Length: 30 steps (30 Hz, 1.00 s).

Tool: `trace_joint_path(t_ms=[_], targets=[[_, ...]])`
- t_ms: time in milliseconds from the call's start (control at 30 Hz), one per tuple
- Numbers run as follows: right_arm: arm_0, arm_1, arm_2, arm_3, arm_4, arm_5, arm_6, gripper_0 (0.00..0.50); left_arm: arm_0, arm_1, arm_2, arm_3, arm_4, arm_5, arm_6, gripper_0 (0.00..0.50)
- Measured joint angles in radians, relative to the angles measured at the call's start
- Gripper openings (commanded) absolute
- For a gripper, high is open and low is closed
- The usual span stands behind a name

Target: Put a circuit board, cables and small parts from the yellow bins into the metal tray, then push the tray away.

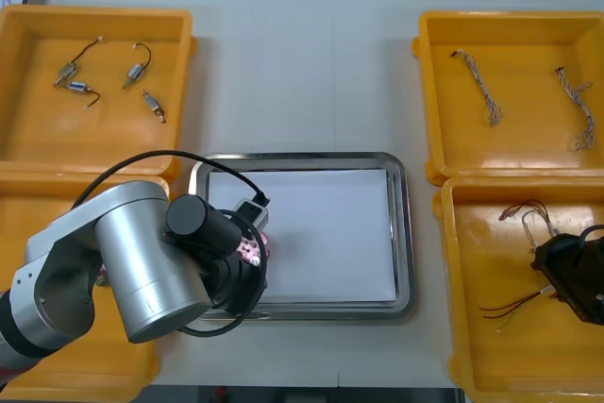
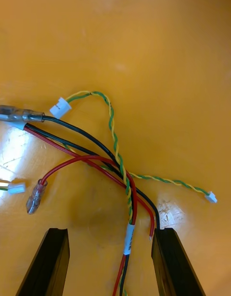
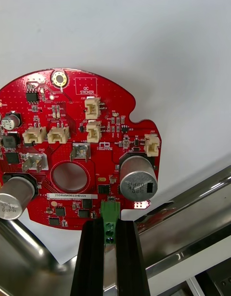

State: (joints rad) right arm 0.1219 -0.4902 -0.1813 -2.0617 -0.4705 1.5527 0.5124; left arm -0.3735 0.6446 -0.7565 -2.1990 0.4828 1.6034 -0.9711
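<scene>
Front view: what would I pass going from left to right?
Small metal parts → left gripper shut on the red circuit board → right rim of the metal tray → right gripper, open, over cables.

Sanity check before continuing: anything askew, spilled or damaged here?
Nothing stands out. Left claw is shut on the red circuit board over the near-left corner of the metal tray; right claw is open above the cables in its yellow bin.

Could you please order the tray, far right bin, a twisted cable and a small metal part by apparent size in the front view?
1. Tray and far right bin: alike, unranked; the edge cuts the bin.
2. Twisted cable.
3. Small metal part.
</scene>
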Motion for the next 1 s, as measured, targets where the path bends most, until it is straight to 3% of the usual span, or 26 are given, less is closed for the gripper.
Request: trace_joint_path(t_ms=[400,667,733,800,900,967,1000], targets=[[0.007,0.035,0.029,0.000,0.055,-0.021,0.000,0.500,0.000,0.000,-0.033,0.003,-0.009,0.000,0.000,0.000],[0.007,0.047,0.096,-0.001,0.182,-0.059,-0.057,0.500,0.000,0.005,-0.041,0.004,-0.021,0.000,0.000,0.000],[0.007,0.047,0.105,-0.003,0.187,-0.062,-0.109,0.500,0.000,0.006,-0.041,0.004,-0.026,0.000,0.000,0.049],[0.007,0.047,0.107,-0.004,0.187,-0.063,-0.118,0.500,0.000,0.006,-0.041,0.004,-0.030,-0.001,0.000,0.176],[0.007,0.047,0.107,-0.004,0.187,-0.063,-0.118,0.500,0.000,0.006,-0.041,0.004,-0.032,-0.006,0.000,0.410],[0.007,0.047,0.107,-0.005,0.186,-0.065,-0.118,0.500,0.000,0.006,-0.041,0.004,-0.032,-0.010,0.000,0.491],[0.007,0.047,0.107,-0.005,0.185,-0.067,-0.118,0.500,0.000,0.006,-0.041,0.004,-0.033,-0.011,0.000,0.500]])
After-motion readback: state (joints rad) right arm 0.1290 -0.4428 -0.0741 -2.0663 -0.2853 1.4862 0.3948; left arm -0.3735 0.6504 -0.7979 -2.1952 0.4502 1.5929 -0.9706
